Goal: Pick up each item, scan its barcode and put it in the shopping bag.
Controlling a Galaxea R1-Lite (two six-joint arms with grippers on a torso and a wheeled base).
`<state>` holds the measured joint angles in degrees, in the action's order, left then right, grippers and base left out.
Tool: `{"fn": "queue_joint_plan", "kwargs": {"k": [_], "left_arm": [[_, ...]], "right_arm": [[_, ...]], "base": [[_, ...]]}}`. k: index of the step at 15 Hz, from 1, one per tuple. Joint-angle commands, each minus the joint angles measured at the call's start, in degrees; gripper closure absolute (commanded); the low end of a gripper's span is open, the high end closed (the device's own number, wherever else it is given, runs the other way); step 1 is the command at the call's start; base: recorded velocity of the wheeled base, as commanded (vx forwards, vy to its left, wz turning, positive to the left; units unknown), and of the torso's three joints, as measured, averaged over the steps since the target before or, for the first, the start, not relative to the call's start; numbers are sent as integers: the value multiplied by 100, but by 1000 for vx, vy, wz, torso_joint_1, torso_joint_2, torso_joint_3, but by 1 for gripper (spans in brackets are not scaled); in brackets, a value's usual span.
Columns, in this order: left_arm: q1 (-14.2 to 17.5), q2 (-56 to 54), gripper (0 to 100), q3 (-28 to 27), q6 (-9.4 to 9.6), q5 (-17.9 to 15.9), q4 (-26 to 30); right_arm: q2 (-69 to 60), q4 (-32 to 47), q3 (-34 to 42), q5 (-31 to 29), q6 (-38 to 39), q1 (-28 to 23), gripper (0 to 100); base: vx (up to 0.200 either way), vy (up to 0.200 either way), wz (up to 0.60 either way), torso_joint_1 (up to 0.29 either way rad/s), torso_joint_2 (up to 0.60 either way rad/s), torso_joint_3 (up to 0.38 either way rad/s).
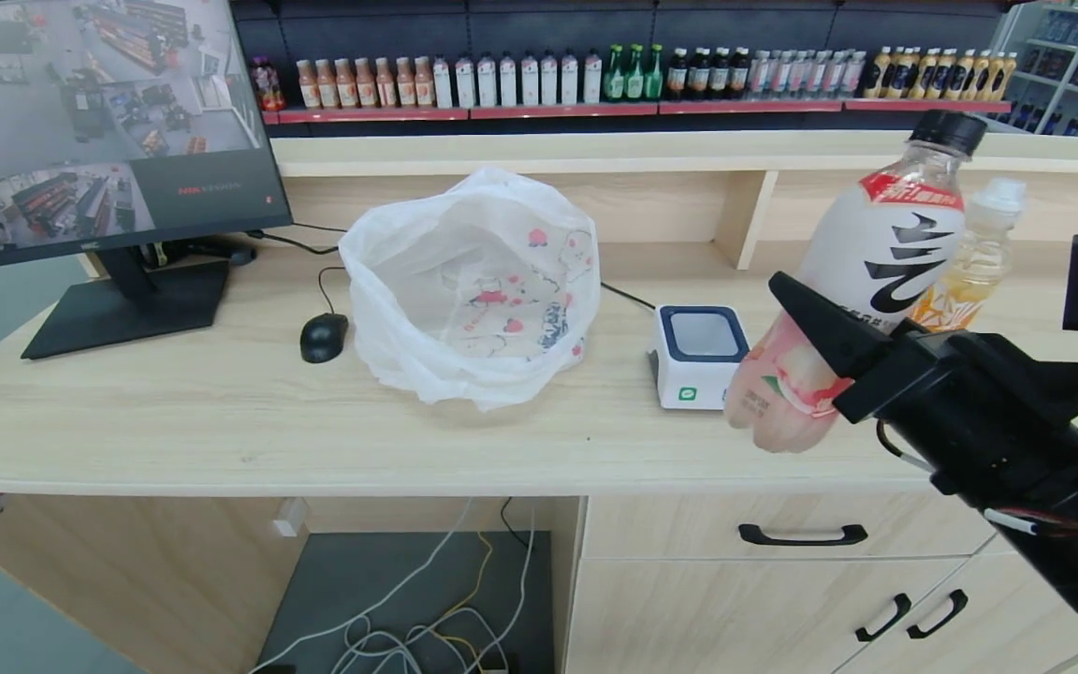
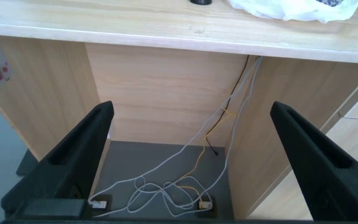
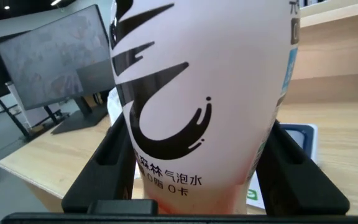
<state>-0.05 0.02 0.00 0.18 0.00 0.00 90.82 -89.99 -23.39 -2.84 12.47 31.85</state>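
A pink-and-white drink bottle [image 1: 862,281] with a black cap hangs tilted above the counter's right side, just right of the barcode scanner [image 1: 696,354]. My right gripper [image 1: 829,360] is shut on its lower half; up close the bottle [image 3: 204,99] sits between the two black fingers [image 3: 114,162]. An open white shopping bag [image 1: 473,285] stands at the counter's middle. A second, yellow-orange bottle [image 1: 974,262] stands behind the held one. My left gripper [image 2: 191,162] is open in front of the counter edge, facing the leg space with cables.
A monitor [image 1: 99,122] on a black stand sits at the counter's back left, a black mouse [image 1: 324,337] beside the bag. A raised wooden ledge [image 1: 689,154] runs behind the counter. Drawers with black handles [image 1: 801,535] lie below right. Bottle shelves line the far wall.
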Motion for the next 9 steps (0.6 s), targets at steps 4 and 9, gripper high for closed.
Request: {"fn": "queue_joint_plan", "kwargs": {"k": [4, 9], "left_arm": [[5, -2, 0, 0, -1, 0, 0], [5, -2, 0, 0, -1, 0, 0]], "right_arm": [[656, 8, -702, -6, 476, 5, 100], [1043, 52, -1484, -164, 1249, 40, 100]], "base": [[0, 0, 0, 0, 0, 0], [0, 0, 0, 0, 0, 0]]}}
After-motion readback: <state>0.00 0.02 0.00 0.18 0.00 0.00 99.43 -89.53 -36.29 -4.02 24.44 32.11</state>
